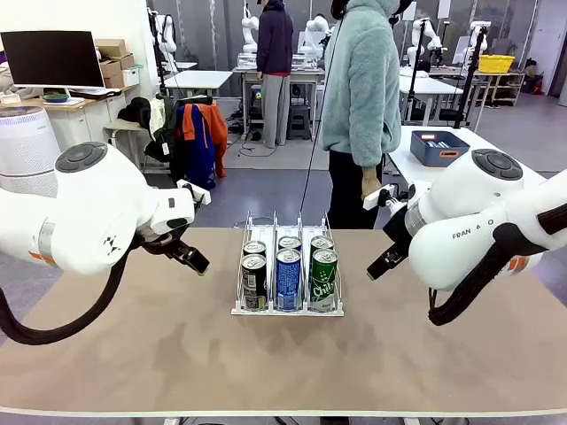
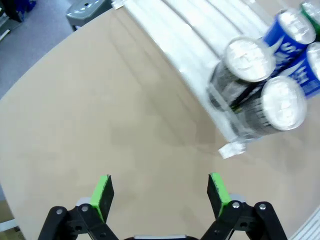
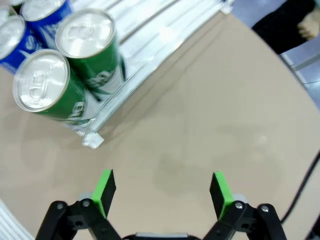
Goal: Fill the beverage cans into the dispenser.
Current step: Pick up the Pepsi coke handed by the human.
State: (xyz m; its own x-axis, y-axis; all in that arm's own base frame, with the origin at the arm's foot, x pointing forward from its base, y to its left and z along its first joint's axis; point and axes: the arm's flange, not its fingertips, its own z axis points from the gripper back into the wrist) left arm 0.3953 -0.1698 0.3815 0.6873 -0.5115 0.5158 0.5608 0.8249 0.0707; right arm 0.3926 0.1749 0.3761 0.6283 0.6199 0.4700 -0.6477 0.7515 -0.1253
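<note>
The white dispenser (image 1: 287,309) stands mid-table with several beverage cans in its three lanes: dark grey ones (image 1: 253,281) on the left, blue ones (image 1: 289,279) in the middle, green ones (image 1: 322,278) on the right. In the left wrist view the dark cans (image 2: 248,60) and blue cans (image 2: 289,32) sit in the rack's (image 2: 200,45) corner, ahead and right of my open left gripper (image 2: 162,192). My open right gripper (image 3: 162,192) hovers over bare table, with the green cans (image 3: 92,42) and the rack (image 3: 150,55) up left. Both grippers, the left gripper (image 1: 195,259) and the right gripper (image 1: 383,261), hang beside the dispenser, holding nothing.
A person in a light fleece jacket (image 1: 361,80) stands at the table's far edge behind the dispenser, one hand (image 1: 370,181) hanging down. A blue bin (image 1: 438,146) rests on another table at back right. Bare tabletop (image 1: 266,363) surrounds the rack.
</note>
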